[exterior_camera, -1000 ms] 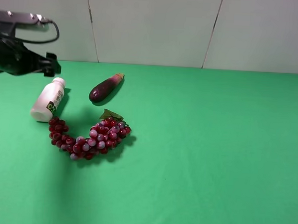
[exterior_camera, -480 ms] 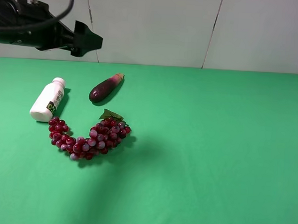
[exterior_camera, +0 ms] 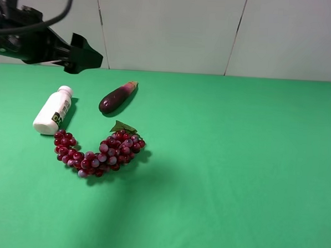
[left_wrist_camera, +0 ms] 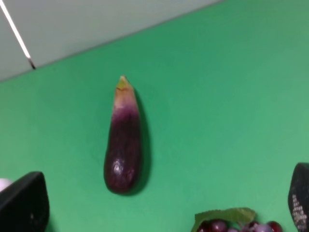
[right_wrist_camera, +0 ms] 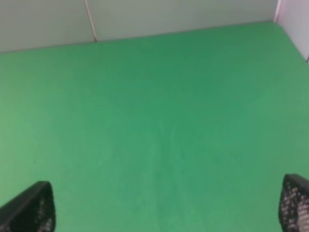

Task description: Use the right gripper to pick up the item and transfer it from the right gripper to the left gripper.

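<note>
Well, my left gripper (exterior_camera: 86, 56) and right gripper (right_wrist_camera: 166, 208) hold their jaws apart, empty; the bottle (exterior_camera: 52, 110) lies on the counter (exterior_camera: 235, 161).

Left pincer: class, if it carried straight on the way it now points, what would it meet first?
Probably the dark purple eggplant, which lies centred between the open left pincer fingertips in its wrist view; depth is unclear, so it might pass above.

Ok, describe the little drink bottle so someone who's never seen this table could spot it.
On the green table, look at the far left. The bottle lies on its side just above the grape bunch, left of the eggplant. It is the only white thing there, with a screw cap and green-and-black label.
</note>
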